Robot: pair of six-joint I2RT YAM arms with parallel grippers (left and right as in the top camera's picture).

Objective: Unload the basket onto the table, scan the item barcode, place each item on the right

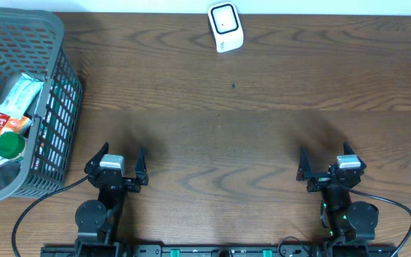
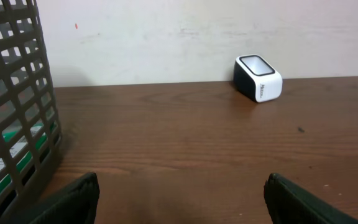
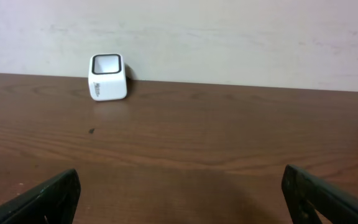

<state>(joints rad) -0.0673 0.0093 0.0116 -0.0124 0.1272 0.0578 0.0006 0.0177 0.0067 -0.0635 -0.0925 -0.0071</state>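
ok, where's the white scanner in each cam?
Overhead: scanner at top centre, at the far edge of the table.
Left wrist: right of centre, upper part, by the wall.
Right wrist: upper left, by the wall.
Shared landmark: dark speck on the wood, a little nearer the arms than the scanner, seen in all three views.

A white scanner [image 1: 225,26] is seen at the far edge of the brown wooden table [image 1: 262,121], near its middle, while a dark grey mesh basket [image 1: 63,114] is set at the left edge. In it are lodged a white-and-green packet [image 1: 21,93], a red packet [image 1: 2,128] and a round green cap [image 1: 9,145]. At the near edge the left gripper [image 1: 121,155] and the right gripper [image 1: 325,157] are placed well apart, each with its jaws spread wide and nothing between them, the left one just beside the basket.
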